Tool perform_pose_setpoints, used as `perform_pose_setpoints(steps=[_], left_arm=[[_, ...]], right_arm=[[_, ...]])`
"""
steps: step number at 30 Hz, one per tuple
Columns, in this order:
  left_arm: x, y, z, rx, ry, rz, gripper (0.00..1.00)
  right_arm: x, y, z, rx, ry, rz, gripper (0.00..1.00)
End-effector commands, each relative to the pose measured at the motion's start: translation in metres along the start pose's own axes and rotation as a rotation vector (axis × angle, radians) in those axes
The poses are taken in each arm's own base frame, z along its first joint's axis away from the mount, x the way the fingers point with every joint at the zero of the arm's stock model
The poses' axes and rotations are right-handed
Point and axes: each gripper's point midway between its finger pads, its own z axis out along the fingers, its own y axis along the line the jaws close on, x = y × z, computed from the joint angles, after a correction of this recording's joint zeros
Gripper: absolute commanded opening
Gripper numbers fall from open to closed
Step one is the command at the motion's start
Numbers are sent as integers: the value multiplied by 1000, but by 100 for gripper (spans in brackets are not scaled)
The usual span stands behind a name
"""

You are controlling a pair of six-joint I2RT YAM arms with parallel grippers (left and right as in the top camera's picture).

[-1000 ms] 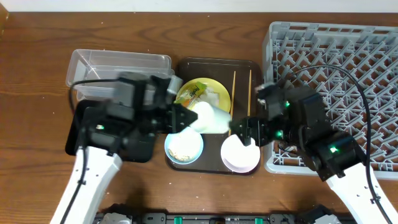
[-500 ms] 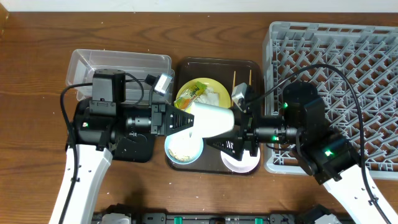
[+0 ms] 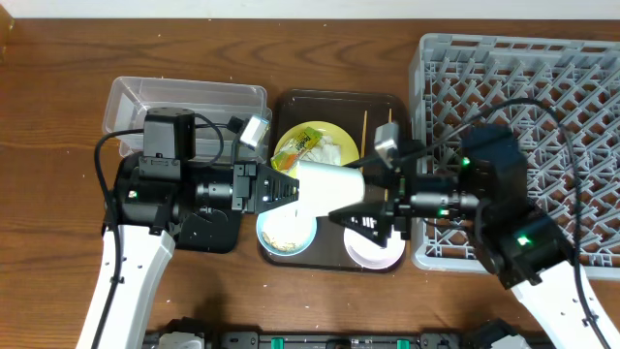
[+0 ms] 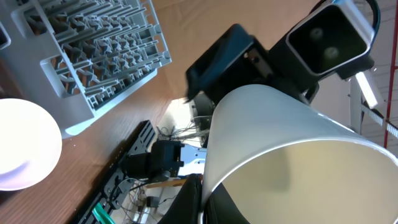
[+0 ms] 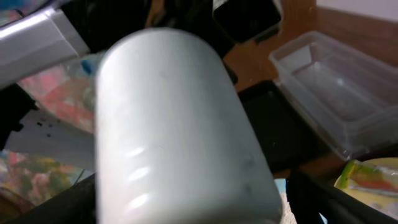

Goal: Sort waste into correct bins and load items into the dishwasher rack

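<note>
A white cup (image 3: pixel 329 184) lies sideways in the air above the dark brown tray (image 3: pixel 334 99). My left gripper (image 3: pixel 281 187) is shut on the cup's rim, as the left wrist view shows (image 4: pixel 202 205). My right gripper (image 3: pixel 373 208) is open, with its fingers on either side of the cup's base (image 5: pixel 174 124). The yellow plate (image 3: pixel 339 138) holds the green-yellow wrapper (image 3: pixel 302 143) and white paper. The light blue bowl (image 3: pixel 286 233) holds crumbs. The pink-white bowl (image 3: pixel 373 252) sits beside it. Two chopsticks (image 3: pixel 364 136) lie on the tray. The grey rack (image 3: pixel 542 87) is on the right.
The clear tub (image 3: pixel 184 97) stands at the back left. The black tray (image 3: pixel 208 233) lies in front of it, partly under my left arm. The rack's near corner (image 4: pixel 93 50) shows in the left wrist view. Cables hang over both arms.
My left gripper brought the cup to the tray's middle and now holds it still. My right gripper moved in around the cup's base, then shifted slightly right.
</note>
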Motion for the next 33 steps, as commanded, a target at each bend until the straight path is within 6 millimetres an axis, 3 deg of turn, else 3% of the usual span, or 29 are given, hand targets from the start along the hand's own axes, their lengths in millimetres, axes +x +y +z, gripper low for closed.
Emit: perform_pose_setpoints(steps=[1,6,11,15,19,23,25,27,30,31,33], left_arm=[[2,-8,0,29,11,36,6],[1,-6,0,20,9,45,6],[1,-6,0,20,9,45,8],[0,-3,0,2,2,45,43],[-6,16,-1,-111,-39,30,58],[-8,60,-11,-355,-102,-61,66],[-4,81,-20,-480,-121,-114,68],[2,96,-29,-572,-129,-154,69],[4,101,-32,-607,-131,-166,69],[3,101,-32,-606,-131,-164,70],[3,101,-32,-606,-132,-162,69]], right_arm=[[-6,8,-7,-23,-21,-7,84],[-6,15,-7,-61,-15,-13,80],[-4,15,-7,-63,-8,-3,64],[0,8,-9,-28,0,30,57],[5,-19,-26,143,-15,102,54],[10,-58,-79,480,-71,217,53],[22,-81,-124,752,-85,305,52],[44,-99,-182,1089,-86,421,52],[80,-103,-261,1519,-73,593,50],[92,-101,-278,1616,-68,650,49],[110,-99,-294,1706,-56,762,47]])
